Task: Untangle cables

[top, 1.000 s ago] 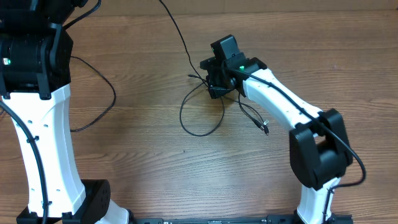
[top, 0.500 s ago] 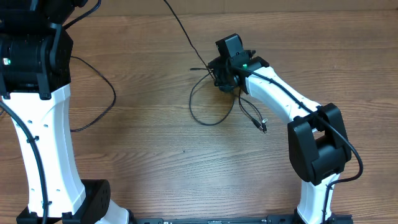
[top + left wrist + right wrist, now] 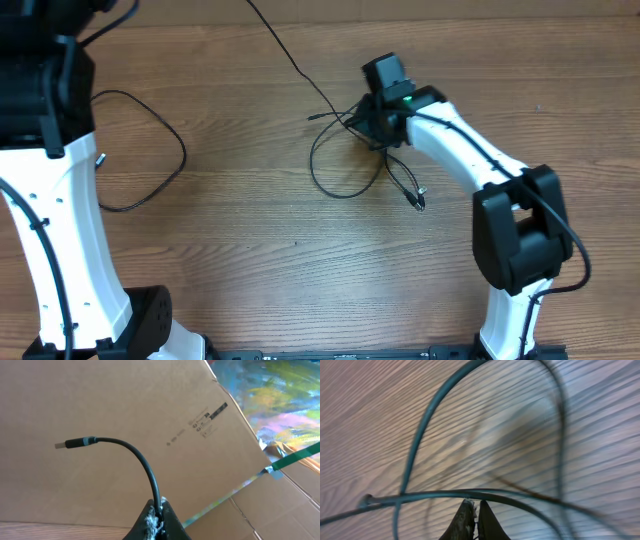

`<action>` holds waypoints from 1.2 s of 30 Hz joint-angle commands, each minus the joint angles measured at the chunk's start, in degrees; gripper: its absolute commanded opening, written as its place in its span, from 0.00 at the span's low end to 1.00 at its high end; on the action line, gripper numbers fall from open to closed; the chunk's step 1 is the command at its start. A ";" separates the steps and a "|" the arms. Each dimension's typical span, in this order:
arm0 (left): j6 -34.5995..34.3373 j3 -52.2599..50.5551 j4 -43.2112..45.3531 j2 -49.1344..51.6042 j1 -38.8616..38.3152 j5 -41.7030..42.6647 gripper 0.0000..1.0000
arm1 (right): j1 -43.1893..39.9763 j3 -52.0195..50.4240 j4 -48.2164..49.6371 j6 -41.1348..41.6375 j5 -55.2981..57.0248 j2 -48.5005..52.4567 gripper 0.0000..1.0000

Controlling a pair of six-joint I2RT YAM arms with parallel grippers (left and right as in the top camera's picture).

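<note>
**Left side.** The left arm is seen standing over the left edge of the table. In the left wrist view the left gripper is found with its jaws drawn tight together on a USB-tipped cable. This cable rises from between the tips, bends over and ends in a plug held in the air, pointing left. A cardboard box is seen behind it. On the table beside this arm a thin black loop is laid out in a wide curve, with one end hidden by the arm and the other ending in a small plug tip just beside it.

**Centre.** A long cord is noted running from the top edge of the overhead view diagonally down to the right. The cables are gathered at mid-table, just left of and below the right gripper. They form an open loop on the wood, with two short strands trailing to the lower right and ending in small plug tips.

**Right side.** The right arm is extended from the lower right towards the bundle. The right gripper is lowered onto the top of the bundle. In the right wrist view its fingers are seen pressed together with no gap. A cord is seen crossing directly at the tips, and further strands arch above it. Whether that cord is actually nipped cannot be determined.
</note>
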 commanded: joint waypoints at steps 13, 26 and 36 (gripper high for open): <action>1.49 0.57 -0.02 -1.92 5.60 13.22 0.04 | -1.90 2.84 -0.28 -31.01 -21.73 -3.82 0.81; 1.46 0.57 -0.17 -1.92 5.60 15.78 0.04 | -0.87 2.82 8.37 -10.60 -19.91 2.54 0.82; 1.46 0.57 -0.15 -1.92 5.60 15.74 0.04 | -0.83 2.82 13.73 4.96 -12.22 6.64 0.63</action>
